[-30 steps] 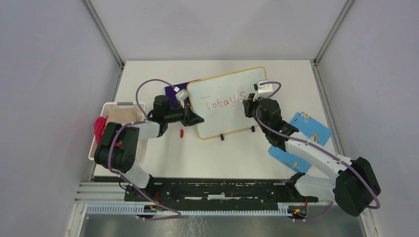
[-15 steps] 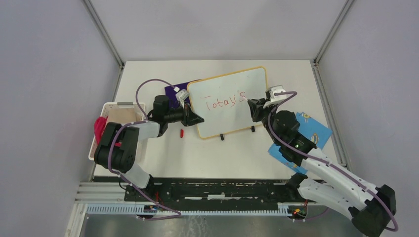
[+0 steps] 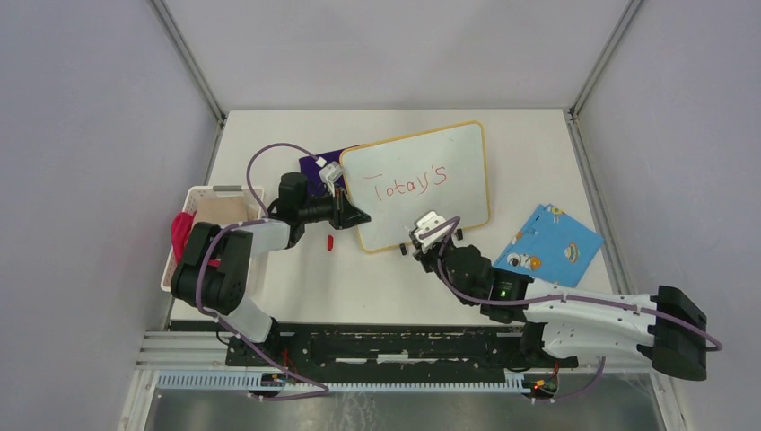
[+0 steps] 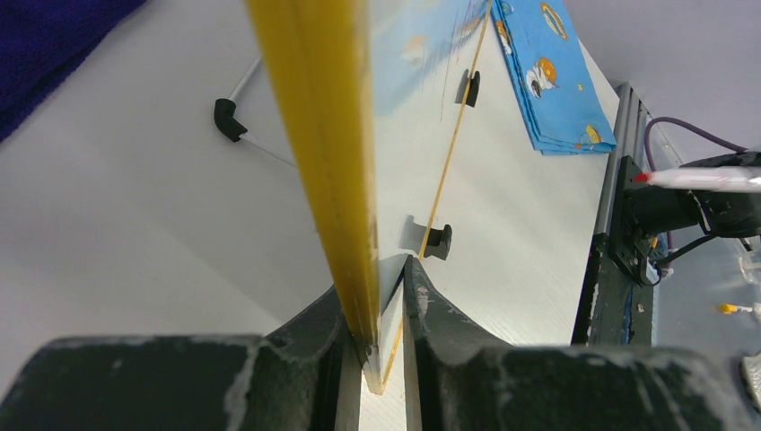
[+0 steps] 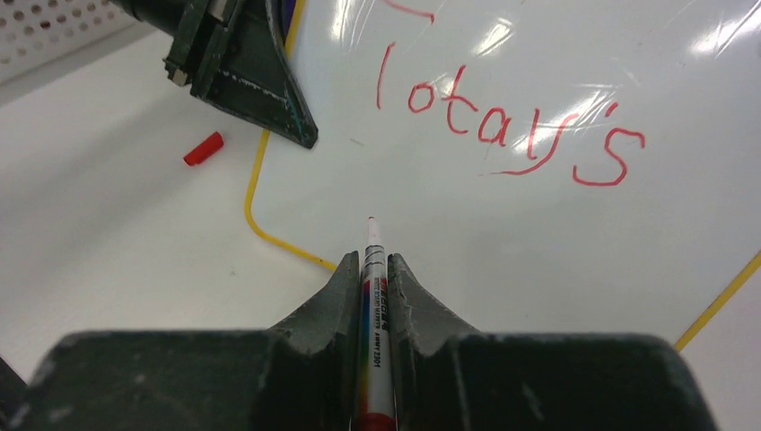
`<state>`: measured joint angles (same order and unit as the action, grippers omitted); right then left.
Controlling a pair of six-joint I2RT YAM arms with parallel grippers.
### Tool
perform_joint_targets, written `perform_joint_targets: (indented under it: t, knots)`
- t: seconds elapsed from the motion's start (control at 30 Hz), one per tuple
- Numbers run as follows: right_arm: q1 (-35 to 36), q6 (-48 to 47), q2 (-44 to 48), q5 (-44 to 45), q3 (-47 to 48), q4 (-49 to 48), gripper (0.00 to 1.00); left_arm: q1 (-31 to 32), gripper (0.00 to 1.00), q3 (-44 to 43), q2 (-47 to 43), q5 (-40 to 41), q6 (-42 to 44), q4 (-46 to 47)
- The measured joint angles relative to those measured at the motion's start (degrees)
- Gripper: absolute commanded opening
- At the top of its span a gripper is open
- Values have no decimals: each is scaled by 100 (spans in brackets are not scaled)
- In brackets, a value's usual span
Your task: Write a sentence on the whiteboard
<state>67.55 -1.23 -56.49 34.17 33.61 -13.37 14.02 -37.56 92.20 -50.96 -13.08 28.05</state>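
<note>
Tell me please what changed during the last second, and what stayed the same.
The right end effector, shut on the red marker, left the end of the red word on the whiteboard and swung back toward the robot and slightly left, to the board's near edge. No new letters appeared. The left end effector still clamps the whiteboard's left edge; the red cap and the blue cloth lie as before.

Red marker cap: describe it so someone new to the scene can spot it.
Find the yellow-framed whiteboard in the middle of the table; the left gripper clamps its left edge. Just on the near side of that gripper the red cap lies alone on the bare surface. It is the only small loose red piece there; the other red is writing on the board.
</note>
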Motion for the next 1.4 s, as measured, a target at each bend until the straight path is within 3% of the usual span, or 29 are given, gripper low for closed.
perform_joint_targets:
  t: [0.47,0.9,1.4]
  knots:
    - [-96,262,-1167,-179,-70,-699,0,0,2,-2,0,4,24,-7]
    - [-382,595,-1683,-503,61,-1231,0,0,2,-22,11,4,55,-26]
    - [-382,800,-2396,-278,522,-1423,0,0,2,-31,17,4,66,-35]
